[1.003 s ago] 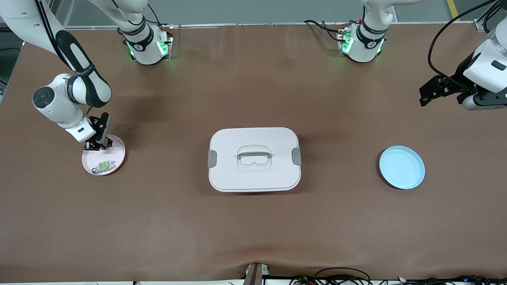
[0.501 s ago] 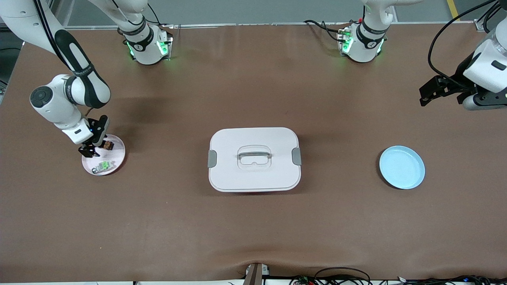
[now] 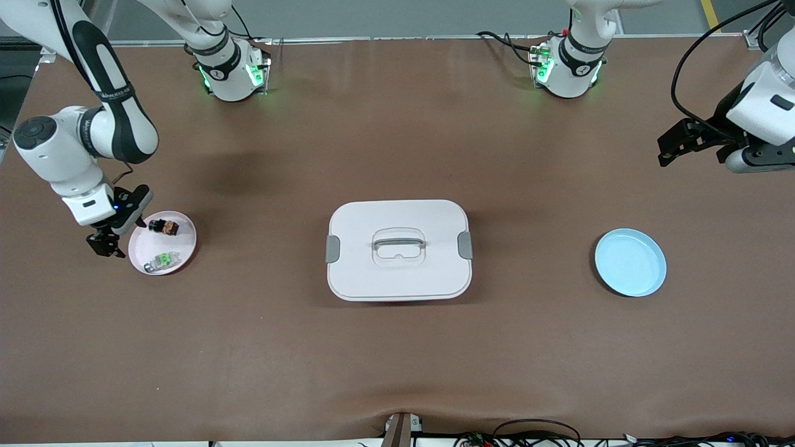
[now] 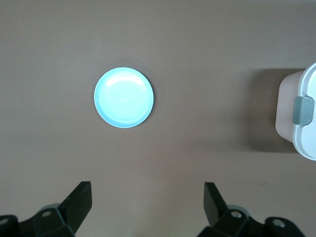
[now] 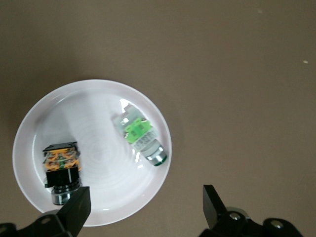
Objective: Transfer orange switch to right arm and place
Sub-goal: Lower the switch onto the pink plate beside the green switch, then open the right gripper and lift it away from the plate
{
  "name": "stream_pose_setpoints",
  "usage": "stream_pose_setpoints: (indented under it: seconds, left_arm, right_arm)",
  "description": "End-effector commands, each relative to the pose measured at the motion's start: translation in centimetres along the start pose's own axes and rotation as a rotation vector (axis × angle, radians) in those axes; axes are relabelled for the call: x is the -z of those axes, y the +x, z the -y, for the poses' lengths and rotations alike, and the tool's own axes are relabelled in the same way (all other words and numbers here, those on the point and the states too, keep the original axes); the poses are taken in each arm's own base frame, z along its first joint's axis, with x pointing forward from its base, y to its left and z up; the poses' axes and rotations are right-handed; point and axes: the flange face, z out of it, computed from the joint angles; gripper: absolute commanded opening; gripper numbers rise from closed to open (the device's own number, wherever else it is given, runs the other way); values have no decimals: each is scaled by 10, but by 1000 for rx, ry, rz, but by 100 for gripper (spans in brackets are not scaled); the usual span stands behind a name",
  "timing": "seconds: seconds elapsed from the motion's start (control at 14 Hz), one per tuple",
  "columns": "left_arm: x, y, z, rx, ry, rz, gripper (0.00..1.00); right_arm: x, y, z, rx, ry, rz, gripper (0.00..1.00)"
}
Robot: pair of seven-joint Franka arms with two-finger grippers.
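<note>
The orange switch lies free on the pink plate toward the right arm's end of the table. In the right wrist view the orange switch rests near the rim of the pink plate. My right gripper hangs open just off the plate's edge, nothing between its fingers; in its wrist view the right gripper straddles the rim. My left gripper waits open and empty in the air at the left arm's end; in its own view the left gripper is over bare table.
A clear-and-green component shares the pink plate. A white lidded box sits mid-table. A light blue plate lies toward the left arm's end.
My right gripper opened and let the orange switch go on the pink plate, then drew off toward the table's end. The left arm has not moved.
</note>
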Motion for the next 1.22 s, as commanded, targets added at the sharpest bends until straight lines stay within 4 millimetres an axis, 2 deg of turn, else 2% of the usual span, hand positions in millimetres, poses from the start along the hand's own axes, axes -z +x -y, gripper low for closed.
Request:
stream_pose_setpoints:
  seconds: [0.0,0.29,0.5,0.64,0.86,1.0,1.15]
  left_arm:
    - [5,-3,3,-8,-9,-13,100]
    - [2,-1,3,-8,-8,-8,100]
    - [2,-1,7,-2,-6,-7,100]
    - [2,-1,7,-1,-10,-8,100]
    - [3,-1,4,-4,-12,-8,100]
    - [2,0,6,-2,-13,-6,100]
    - [2,-1,7,-1,-13,-6,100]
  right_arm:
    - [14,11,-18,-128,-33,-6,100]
    - [38,18,-55,-388,-88,-25,100]
    - [63,15,-91,-624,-32,-1,100]
    - [68,17,-105,-752,6,17,100]
    - [75,24,-115,-972,-19,-1,100]
    - [77,29,-115,-1137,-11,0,100]
    - [81,33,-107,-1237,69,73,100]
